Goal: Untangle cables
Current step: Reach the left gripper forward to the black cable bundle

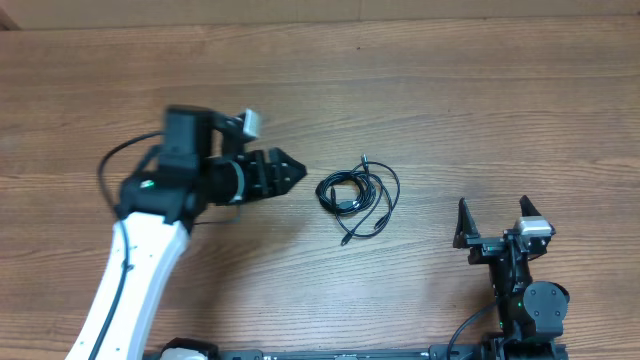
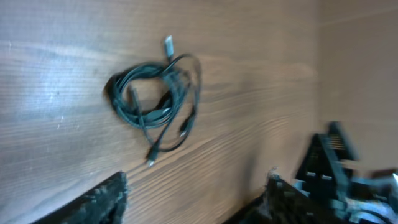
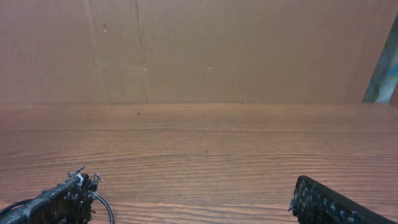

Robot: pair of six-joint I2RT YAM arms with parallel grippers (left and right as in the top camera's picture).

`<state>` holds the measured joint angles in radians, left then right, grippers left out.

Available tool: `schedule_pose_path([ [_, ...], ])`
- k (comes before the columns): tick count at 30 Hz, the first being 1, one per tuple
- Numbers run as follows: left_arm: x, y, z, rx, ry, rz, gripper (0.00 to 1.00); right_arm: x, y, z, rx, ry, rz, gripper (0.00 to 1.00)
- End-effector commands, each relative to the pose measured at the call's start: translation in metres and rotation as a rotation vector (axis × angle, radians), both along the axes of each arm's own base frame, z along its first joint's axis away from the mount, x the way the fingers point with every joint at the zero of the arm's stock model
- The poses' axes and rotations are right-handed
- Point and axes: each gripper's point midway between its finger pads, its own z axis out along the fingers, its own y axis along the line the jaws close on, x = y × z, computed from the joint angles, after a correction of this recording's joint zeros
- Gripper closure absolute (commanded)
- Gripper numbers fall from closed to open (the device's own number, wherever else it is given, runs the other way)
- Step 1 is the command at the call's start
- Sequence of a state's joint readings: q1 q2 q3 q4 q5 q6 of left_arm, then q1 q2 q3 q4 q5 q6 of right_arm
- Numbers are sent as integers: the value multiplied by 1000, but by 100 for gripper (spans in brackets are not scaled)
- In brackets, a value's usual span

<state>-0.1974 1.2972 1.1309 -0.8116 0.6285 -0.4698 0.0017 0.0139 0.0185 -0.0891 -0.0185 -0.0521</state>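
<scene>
The left gripper (image 2: pixel 198 182) holds its two black ribbed fingers (image 2: pixel 106 199) apart, with only bare wood between them and nothing gripped. At about 11 o'clock from that gap in the left wrist view lie the thin black cables (image 2: pixel 155 99). They are wound into a small, loose bundle of loops on the brown wood-grain table (image 1: pixel 450 100). From overhead the bundle sits at 3 o'clock from the fingertips, near but not touching.

The step in hand looks like reaching for a first hold. A single strand at the rim seems a better target than the dense middle. One choice is the small silvery plug end (image 2: pixel 168 43) poking out at 12 o'clock of the bundle, another the loose tail at 6 o'clock. The fingers should straddle one cord only and close low, at the table (a thin cord probably slips from a shallow pinch). The wrist view is too blurred to tell which strand crosses over which.

The right gripper (image 1: pixel 494 215), at 4 o'clock and well apart from the bundle, is spread wide and empty. It will likely have to pin the remainder, or the whole bundle may drag along.
</scene>
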Motion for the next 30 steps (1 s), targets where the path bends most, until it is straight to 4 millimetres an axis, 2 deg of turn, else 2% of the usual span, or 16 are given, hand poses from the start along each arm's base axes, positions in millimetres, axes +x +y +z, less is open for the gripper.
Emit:
schedule_pose_path([
  [1,12,4,-29,161,98,195,33,0,0,-1,-2,-6,-2,0],
  [5,16,5,-55,265,169,330,37,0,0,-1,-2,-6,-3,0],
  [14,12,-12,-117,322,404,494,33,0,0,-1,-2,-6,-2,0],
  [15,12,-13,-130,330,450,523,34,0,0,-1,-2,-6,-2,0],
  [17,13,-14,-142,331,492,548,37,0,0,-1,-2,-6,-2,0],
  [21,22,-28,-159,291,517,533,37,0,0,-1,-2,-6,-3,0],
  [23,27,-33,-165,274,519,524,32,0,0,-1,-2,-6,-3,0],
  [30,34,-38,-190,280,537,519,33,0,0,-1,-2,-6,-2,0],
])
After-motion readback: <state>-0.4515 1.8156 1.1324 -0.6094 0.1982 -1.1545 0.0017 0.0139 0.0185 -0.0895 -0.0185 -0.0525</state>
